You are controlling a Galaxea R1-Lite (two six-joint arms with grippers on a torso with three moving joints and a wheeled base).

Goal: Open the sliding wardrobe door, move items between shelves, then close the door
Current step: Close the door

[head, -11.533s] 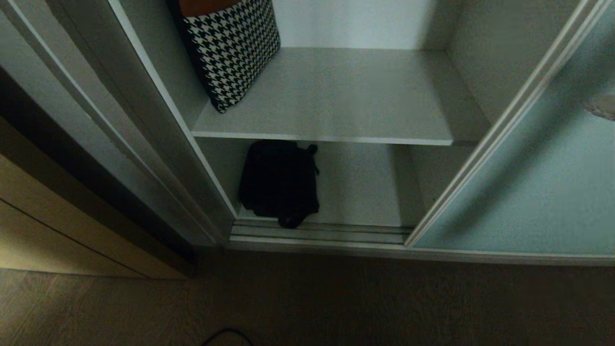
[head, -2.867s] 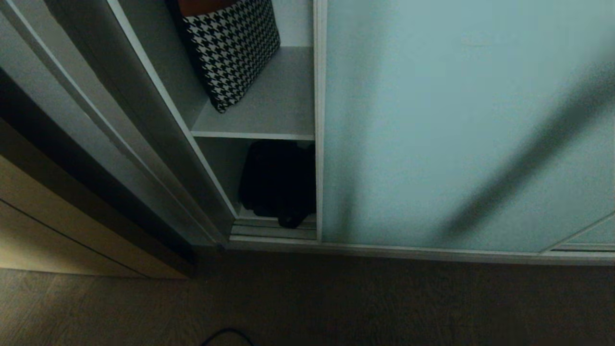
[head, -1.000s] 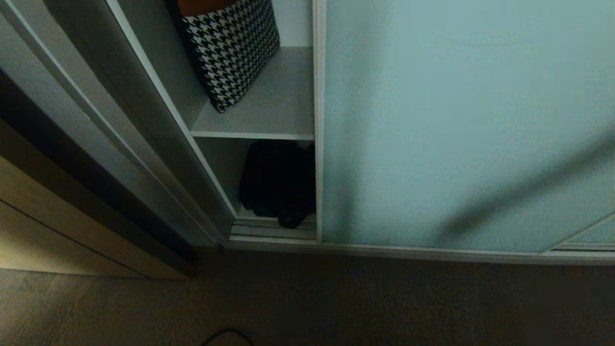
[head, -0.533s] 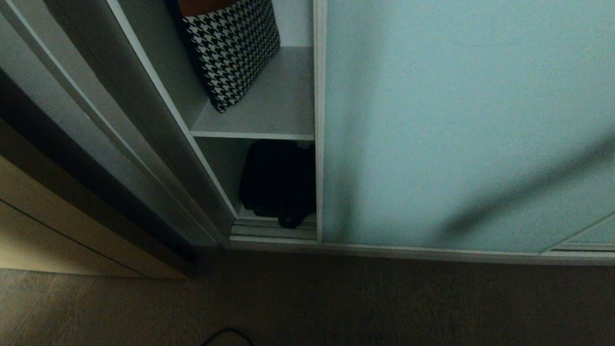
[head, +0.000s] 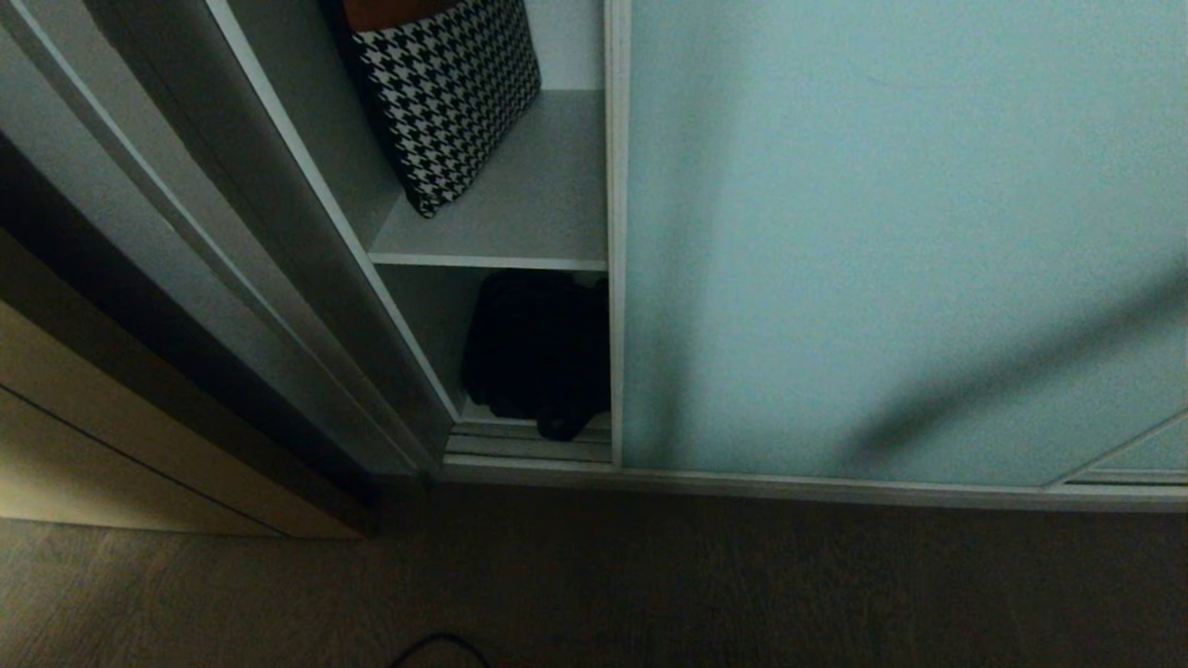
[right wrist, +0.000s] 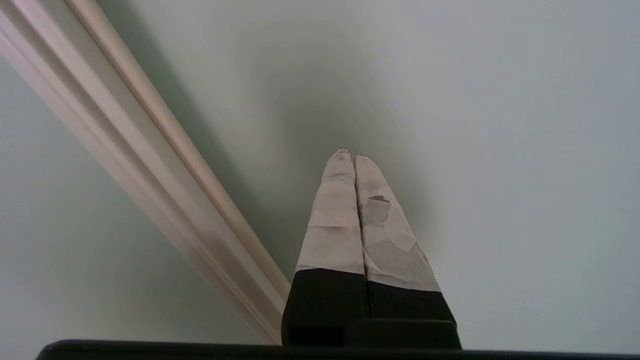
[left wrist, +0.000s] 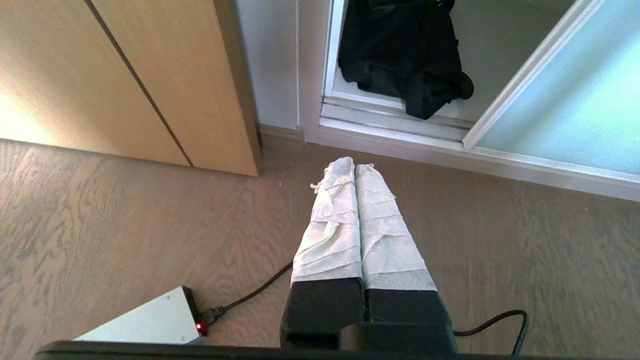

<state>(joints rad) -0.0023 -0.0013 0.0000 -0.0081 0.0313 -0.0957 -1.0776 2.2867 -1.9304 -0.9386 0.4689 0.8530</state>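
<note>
Against the frosted glass, the right gripper point(right wrist: 348, 155) has its two taped fingers pressed together with nothing between them. The tips point at the pale panel close by a slim metal frame rail point(right wrist: 150, 150); actual contact cannot be confirmed from the wrist view. This arm is absent from the head view, though a long diagonal shadow crosses the glass there.

The left gripper point(left wrist: 355, 167) hangs parked over the wooden floor point(left wrist: 125, 240), fingers likewise closed and empty, well apart from the wardrobe.

The sliding wardrobe door point(head: 882, 241) covers most of the opening. A narrow gap remains on the left, between its vertical frame edge and the wardrobe side. In that gap the houndstooth bag point(head: 445, 102) leans on the upper shelf point(head: 529, 204), and the black bag point(head: 538, 353) lies slumped on the bottom board, its lower corner spilling onto the floor track point(left wrist: 395, 117).

Assessment: the door is rigid, probably heavy, and rides on its track. The glass offers a smooth, slippery face with no handle visible, so a flat push on it may skid. The metal frame edge is the sounder purchase. The black bag's overhang on the track may foul full closure. Both bags look soft and light.
</note>
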